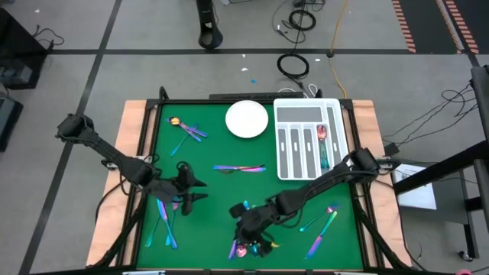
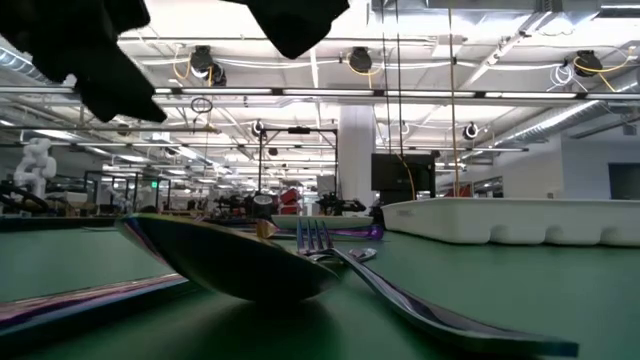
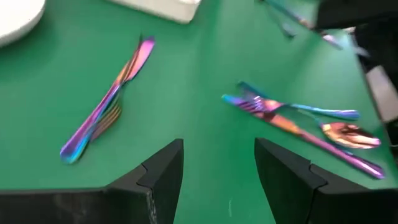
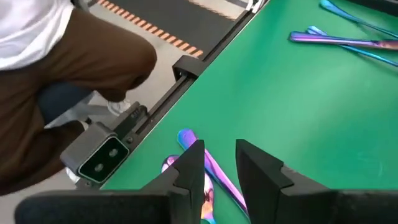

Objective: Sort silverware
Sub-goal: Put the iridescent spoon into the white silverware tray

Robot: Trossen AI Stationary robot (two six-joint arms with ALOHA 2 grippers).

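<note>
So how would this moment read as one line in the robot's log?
left hand: open above mat | right hand: over cutlery near front edge | tray: some cutlery in

Silverware [image 1: 239,169]: iridescent blue-purple-pink-teal. Tabletop [image 1: 221,145]: green. Plate [image 1: 247,119], tray [image 1: 284,163]: white. Floor tape [image 4: 155,28]: orange-striped.

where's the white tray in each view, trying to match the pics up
High view: tray at the far right of the green mat, beside the plate, with some silverware in its slots.
Low view: tray at right, its long white wall across the mat.
Left wrist view: only a white corner at the top edge, probably the tray.
Right wrist view: not in it.
Shared landmark: the green mat.
</note>
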